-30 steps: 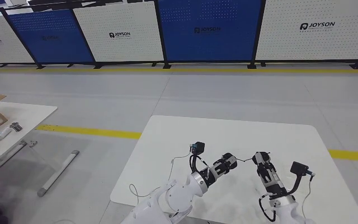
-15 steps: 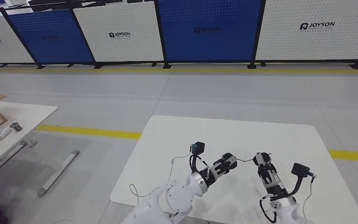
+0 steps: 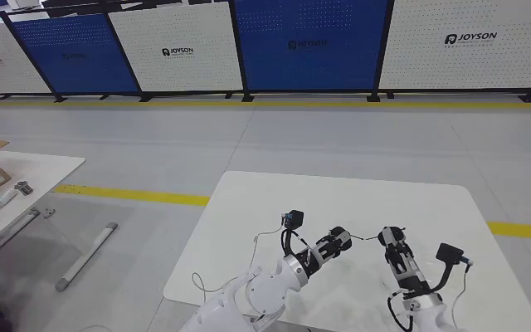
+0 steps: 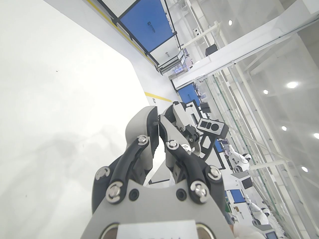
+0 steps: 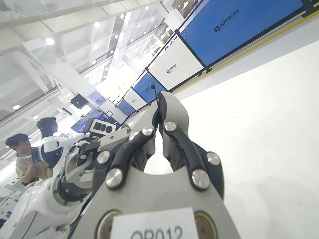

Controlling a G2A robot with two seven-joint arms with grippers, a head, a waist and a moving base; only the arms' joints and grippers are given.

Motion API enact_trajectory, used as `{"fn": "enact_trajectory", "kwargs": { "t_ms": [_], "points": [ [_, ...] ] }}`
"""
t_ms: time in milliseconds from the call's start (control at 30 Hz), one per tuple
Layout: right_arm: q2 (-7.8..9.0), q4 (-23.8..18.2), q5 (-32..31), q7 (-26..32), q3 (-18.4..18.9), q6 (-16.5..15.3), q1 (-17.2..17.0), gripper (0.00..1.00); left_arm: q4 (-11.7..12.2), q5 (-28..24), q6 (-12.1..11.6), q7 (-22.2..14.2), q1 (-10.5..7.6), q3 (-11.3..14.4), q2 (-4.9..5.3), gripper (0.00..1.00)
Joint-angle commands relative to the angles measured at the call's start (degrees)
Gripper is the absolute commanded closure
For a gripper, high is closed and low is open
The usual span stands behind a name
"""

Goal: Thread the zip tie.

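Zip tie [image 5: 155,93] sat pinched in my right jaws, which were clenched flat on it near one end. Its small square head [image 5: 153,85] stood out just past their tips, tilted up and away from the counter. My left jaws were pressed together as well. From above, a thin dark end stuck out from their tips and another from the right ones, with a small gap between the two, so I judged that they gripped the tail end, though their own wrist view did not show the strap between the pads. Both sets of jaws hung close together above the near part of the white counter [image 3: 274,207], with the zip tie in the air between them.

The risks, as I judged them, were these. The head's slot was tiny and I could not tell which way it faced. If the tail met it off line or from the wrong side, it would butt against the head and buckle instead of entering. The strap looked springy, so a forced bend could flick the tail out of my left jaws. My right jaws gripped so near the head that their tips could block the slot. A dropped end would fall to the counter, where so thin a thing is hard to pick up.
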Motion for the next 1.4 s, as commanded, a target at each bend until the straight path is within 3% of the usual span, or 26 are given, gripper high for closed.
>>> {"fn": "enact_trajectory", "kwargs": {
  "t_ms": [0,1367],
  "points": [
    [-0.05,0.06,-0.2,0.22,-0.22,0.31,0.16,1.0,0.0,0.0,0.0,0.0,0.0,0.0,0.0,1.0],
    [-0.6,-1.57,-2.03,-0.66,-0.15,2.03,-1.14,1.0,0.0,0.0,0.0,0.0,0.0,0.0,0.0,1.0]
  ]
}}
